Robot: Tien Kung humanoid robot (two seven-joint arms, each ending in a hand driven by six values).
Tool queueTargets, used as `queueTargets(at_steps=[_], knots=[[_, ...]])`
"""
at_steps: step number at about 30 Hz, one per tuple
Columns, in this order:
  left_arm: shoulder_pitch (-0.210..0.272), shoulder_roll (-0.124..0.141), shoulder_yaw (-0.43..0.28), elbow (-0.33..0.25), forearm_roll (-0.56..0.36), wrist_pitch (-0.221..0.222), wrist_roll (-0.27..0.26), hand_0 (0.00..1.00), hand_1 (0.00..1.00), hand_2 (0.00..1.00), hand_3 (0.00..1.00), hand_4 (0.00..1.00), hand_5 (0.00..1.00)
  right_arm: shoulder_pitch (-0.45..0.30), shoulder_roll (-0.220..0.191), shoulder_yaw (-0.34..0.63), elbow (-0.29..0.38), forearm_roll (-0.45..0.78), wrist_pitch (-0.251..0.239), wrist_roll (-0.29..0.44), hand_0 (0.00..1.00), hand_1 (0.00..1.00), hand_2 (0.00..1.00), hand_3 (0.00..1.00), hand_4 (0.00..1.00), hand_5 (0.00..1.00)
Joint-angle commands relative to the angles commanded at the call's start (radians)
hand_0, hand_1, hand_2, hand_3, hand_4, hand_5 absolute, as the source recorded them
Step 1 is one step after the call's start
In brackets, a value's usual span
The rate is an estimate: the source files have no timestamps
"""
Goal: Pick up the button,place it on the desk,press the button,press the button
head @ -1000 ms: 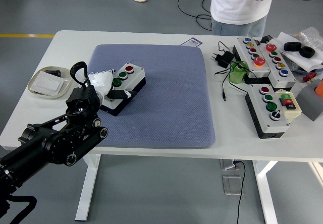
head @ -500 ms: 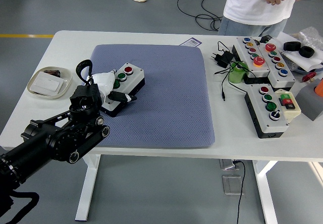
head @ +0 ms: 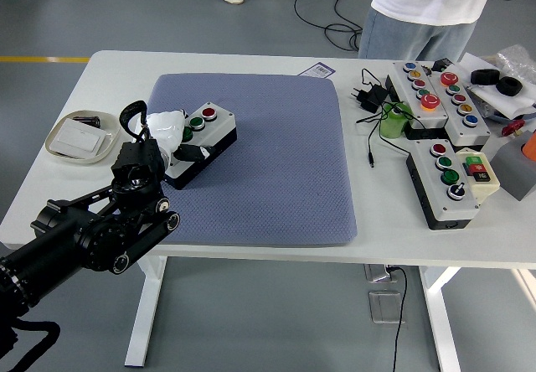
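**Left hand sitting right on the button box, long axis running up-right**

While the right arm is nowhere in frame, the left hand is doing all the work here. Starting at the left of the frame: there's a small tray with a white card thing on it, well clear of the action. Just right of that, the black left arm comes up from the lower left corner and the whitish hand is draped over the near-left end of the button box, which lies on the blue mat in the left-center of the frame. Fingers look curled down onto the box, but I honestly can't tell if that's a grip or just a press.

Key bit: the box's long axis runs diagonally, lower left to upper right, so the green button and red button sit up-right of the hand, right beside the fingers. My guess is the next press only needs a small shift that way.

Far right: more button panels, untouched.
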Motion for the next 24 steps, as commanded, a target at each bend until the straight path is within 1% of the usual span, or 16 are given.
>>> queueTargets(at_steps=[4,5,6,7,11,12,13,14,17,18,20,21,23,24], knots=[[0.002,0.0,-0.002,0.001,-0.001,-0.001,-0.014,0.171,0.228,0.236,0.408,0.524,0.002,0.0,0.0,0.002,0.0,-0.003,0.0,0.0,0.643,0.507,0.547,0.589,0.231,0.358],[0.003,-0.001,0.002,0.003,0.0,-0.008,-0.02,0.171,0.228,0.236,0.408,0.524,0.002,0.0,0.0,0.002,0.0,-0.001,0.0,0.0,0.643,0.507,0.547,0.589,0.231,0.358],[0.003,-0.001,0.004,0.005,-0.001,-0.011,-0.023,0.099,0.153,0.166,0.35,0.43,0.002,0.0,0.0,0.002,0.0,-0.001,0.0,0.0,0.644,0.509,0.547,0.588,0.235,0.356],[0.005,-0.001,0.007,0.008,-0.003,-0.015,-0.028,0.099,0.153,0.166,0.35,0.43,0.002,0.0,0.0,0.003,0.0,-0.001,0.0,0.0,0.644,0.509,0.547,0.588,0.235,0.356],[0.01,0.003,0.018,0.011,-0.013,-0.004,-0.062,0.099,0.153,0.166,0.35,0.43,0.002,0.001,0.0,0.005,0.0,-0.002,0.0,0.0,0.644,0.509,0.547,0.588,0.235,0.356],[0.011,0.005,0.019,0.01,-0.02,0.004,-0.083,0.091,0.124,0.141,0.296,0.392,0.002,0.001,0.0,0.005,0.0,-0.003,0.0,0.0,0.643,0.507,0.547,0.588,0.235,0.356],[0.011,0.007,0.02,0.008,-0.028,0.013,-0.104,0.091,0.124,0.141,0.296,0.392,0.002,0.0,0.0,0.005,0.0,-0.003,0.0,0.0,0.643,0.507,0.547,0.588,0.235,0.356],[0.012,0.01,0.021,0.006,-0.04,0.024,-0.136,0.091,0.124,0.141,0.296,0.392,0.002,0.0,0.0,0.005,0.0,-0.004,-0.001,0.0,0.643,0.507,0.547,0.588,0.235,0.356],[0.012,0.018,0.024,-0.002,-0.089,0.087,-0.23,0.091,0.124,0.141,0.296,0.392,0.002,0.001,0.0,0.005,0.0,-0.002,0.0,0.0,0.643,0.507,0.547,0.588,0.235,0.356],[0.013,0.019,0.024,-0.003,-0.095,0.095,-0.248,0.103,0.11,0.117,0.256,0.359,0.002,0.001,0.0,0.005,0.0,-0.001,0.0,0.001,0.643,0.509,0.547,0.588,0.235,0.356],[0.013,0.026,0.024,-0.01,-0.124,0.124,-0.307,0.103,0.11,0.117,0.256,0.359,0.002,0.001,0.0,0.006,0.0,-0.003,0.0,0.001,0.643,0.509,0.547,0.588,0.235,0.356],[0.012,0.031,0.024,-0.014,-0.145,0.135,-0.346,0.103,0.11,0.117,0.256,0.359,0.002,0.002,0.0,0.008,0.0,-0.005,0.0,0.0,0.643,0.509,0.547,0.588,0.235,0.356],[0.01,0.041,0.028,-0.019,-0.176,0.14,-0.427,0.103,0.11,0.117,0.256,0.359,0.002,0.003,0.001,0.01,0.0,-0.009,-0.001,-0.001,0.643,0.509,0.547,0.588,0.235,0.356],[0.007,0.048,0.033,-0.023,-0.195,0.14,-0.466,0.109,0.108,0.114,0.237,0.329,0.002,0.004,0.001,0.008,0.0,-0.007,-0.001,0.0,0.643,0.508,0.547,0.588,0.235,0.356]])
